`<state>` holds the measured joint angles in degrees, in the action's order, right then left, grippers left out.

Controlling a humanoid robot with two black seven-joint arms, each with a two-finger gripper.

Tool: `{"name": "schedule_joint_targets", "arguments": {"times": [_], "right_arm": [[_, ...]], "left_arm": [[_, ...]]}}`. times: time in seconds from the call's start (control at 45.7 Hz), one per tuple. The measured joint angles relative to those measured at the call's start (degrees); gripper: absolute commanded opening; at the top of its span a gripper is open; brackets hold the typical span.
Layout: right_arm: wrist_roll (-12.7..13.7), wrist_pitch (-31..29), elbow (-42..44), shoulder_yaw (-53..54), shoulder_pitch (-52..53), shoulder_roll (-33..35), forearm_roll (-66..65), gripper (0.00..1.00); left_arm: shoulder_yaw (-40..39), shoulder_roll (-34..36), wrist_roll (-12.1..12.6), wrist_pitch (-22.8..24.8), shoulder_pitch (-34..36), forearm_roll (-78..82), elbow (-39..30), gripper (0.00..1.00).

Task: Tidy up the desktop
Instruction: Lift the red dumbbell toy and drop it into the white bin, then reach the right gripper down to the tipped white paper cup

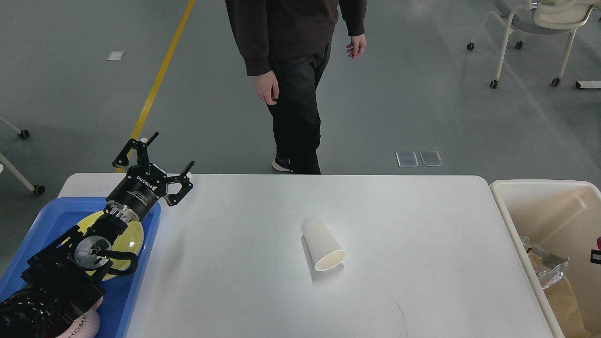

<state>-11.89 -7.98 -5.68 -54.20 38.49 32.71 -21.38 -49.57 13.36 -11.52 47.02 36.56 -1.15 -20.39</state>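
Observation:
The desktop point(244, 272) is a large white tabletop with rounded corners. A white paper cup point(323, 245) lies on its side near the middle, its open mouth toward me and to the right. My left gripper point(172, 152) is open and empty, raised over the table's far left corner above the blue tray point(141, 263). It is well to the left of the cup. My right gripper is out of view; only a small dark part point(596, 256) shows at the right edge.
The blue tray holds a yellow plate point(129, 237) under my left arm. A beige bin point(512, 206) with crumpled wrapping point(544, 267) stands at the table's right end. A person point(296, 84) stands just beyond the far edge.

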Motion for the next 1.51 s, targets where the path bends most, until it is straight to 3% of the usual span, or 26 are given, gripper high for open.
{"name": "schedule_joint_targets", "arguments": {"times": [0.46, 0.591, 0.744, 0.854, 0.963, 1.072, 1.204, 1.313, 1.51], "right_arm": [[0.2, 0.8, -1.1, 0.8, -0.2, -0.3, 1.1, 1.0], [0.0, 0.2, -7.6, 0.4, 4.0, 0.7, 0.9, 1.0], [0.1, -0.9, -28.9, -2.8, 23.9, 8.3, 0.2, 1.0], [0.3, -5.8, -44.8, -10.0, 42.7, 10.7, -1.0, 1.0], [0.5, -14.3, -58.6, -16.7, 61.7, 9.1, -1.7, 1.0], [0.5, -24.2, -70.5, -19.9, 81.4, 2.5, -1.8, 1.0], [0.1, -34.3, -77.1, -19.1, 101.6, -4.7, -1.9, 1.0], [0.0, -44.2, -77.7, -15.1, 108.2, -5.6, -2.4, 1.0], [0.0, -47.0, -78.3, -9.2, 114.8, -1.7, -4.6, 1.0]], "left_arm": [[0.0, 0.0, 0.0, 0.0, 0.0, 0.0, 0.0, 1.0], [0.0, 0.0, 0.0, 0.0, 0.0, 0.0, 0.0, 1.0], [0.0, 0.0, 0.0, 0.0, 0.0, 0.0, 0.0, 1.0], [0.0, 0.0, 0.0, 0.0, 0.0, 0.0, 0.0, 1.0], [0.0, 0.0, 0.0, 0.0, 0.0, 0.0, 0.0, 1.0], [0.0, 0.0, 0.0, 0.0, 0.0, 0.0, 0.0, 1.0], [0.0, 0.0, 0.0, 0.0, 0.0, 0.0, 0.0, 1.0], [-0.1, -0.1, 0.0, 0.0, 0.0, 0.0, 0.0, 1.0], [-0.1, 0.0, 0.0, 0.0, -0.1, 0.0, 0.0, 1.0]]}}
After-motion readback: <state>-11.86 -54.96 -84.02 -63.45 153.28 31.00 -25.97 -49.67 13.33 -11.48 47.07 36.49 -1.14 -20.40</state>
